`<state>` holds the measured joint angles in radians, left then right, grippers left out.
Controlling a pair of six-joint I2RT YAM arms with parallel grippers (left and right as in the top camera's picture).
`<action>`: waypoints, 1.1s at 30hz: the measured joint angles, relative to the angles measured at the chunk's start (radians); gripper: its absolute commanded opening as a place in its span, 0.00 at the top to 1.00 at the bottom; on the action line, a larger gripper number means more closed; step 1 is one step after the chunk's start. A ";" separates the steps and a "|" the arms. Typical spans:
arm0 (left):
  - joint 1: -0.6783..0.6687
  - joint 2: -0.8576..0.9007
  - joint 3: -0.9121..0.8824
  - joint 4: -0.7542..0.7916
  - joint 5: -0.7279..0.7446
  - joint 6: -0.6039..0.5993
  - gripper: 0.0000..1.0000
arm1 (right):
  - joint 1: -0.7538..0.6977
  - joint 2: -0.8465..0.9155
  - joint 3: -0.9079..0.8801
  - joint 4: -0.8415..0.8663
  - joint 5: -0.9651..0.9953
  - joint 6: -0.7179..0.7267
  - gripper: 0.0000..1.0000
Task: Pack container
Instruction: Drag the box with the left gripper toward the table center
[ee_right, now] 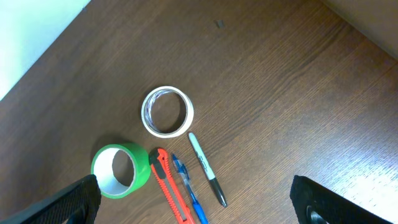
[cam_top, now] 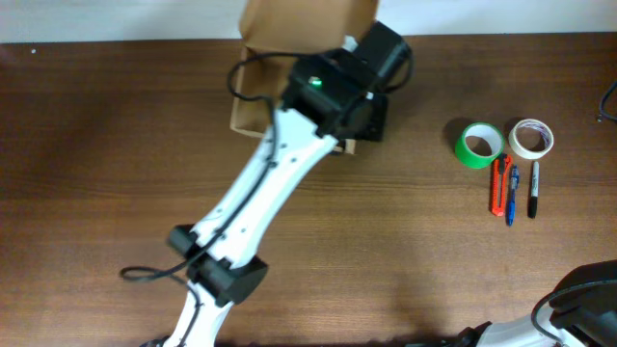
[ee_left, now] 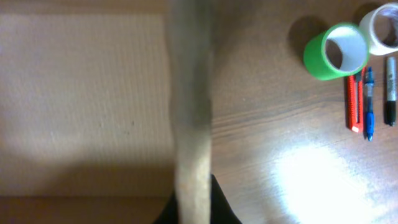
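The container (cam_top: pixel 253 114), a tan cardboard box with its flap (cam_top: pixel 299 24) raised, stands at the table's far edge. My left gripper (cam_top: pixel 362 101) reaches over its right side. In the left wrist view a cardboard edge (ee_left: pixel 193 124) of the container runs straight up between the dark fingers, and my left gripper (ee_left: pixel 194 208) is shut on it. My right gripper (ee_right: pixel 202 205) is open, its fingers (ee_right: pixel 74 199) spread wide above the table, with nothing between them. The right arm (cam_top: pixel 578 304) shows only at the bottom right corner of the overhead view.
To the right of the box lie a green tape roll (cam_top: pixel 479 145), a white tape roll (cam_top: pixel 531 139), an orange cutter (cam_top: pixel 498 185), a blue pen (cam_top: pixel 512 193) and a black marker (cam_top: pixel 533 190). The same items show below the right gripper, the green roll (ee_right: pixel 121 170) nearest its left finger.
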<state>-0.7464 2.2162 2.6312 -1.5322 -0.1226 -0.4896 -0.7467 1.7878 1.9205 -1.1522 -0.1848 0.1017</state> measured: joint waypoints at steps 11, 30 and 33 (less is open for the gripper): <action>0.002 0.233 0.000 0.135 0.023 -0.205 0.99 | 0.000 0.000 0.000 0.000 0.000 0.000 0.01; -0.033 0.371 0.000 0.111 0.044 -0.301 0.99 | 0.000 0.000 0.000 0.000 0.000 0.000 0.01; -0.033 0.386 0.000 0.114 0.044 -0.301 0.99 | 0.000 0.000 0.000 0.000 0.000 0.001 0.01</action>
<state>-0.7795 2.6022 2.6312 -1.4178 -0.0784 -0.7902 -0.7467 1.7878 1.9205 -1.1522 -0.1848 0.1024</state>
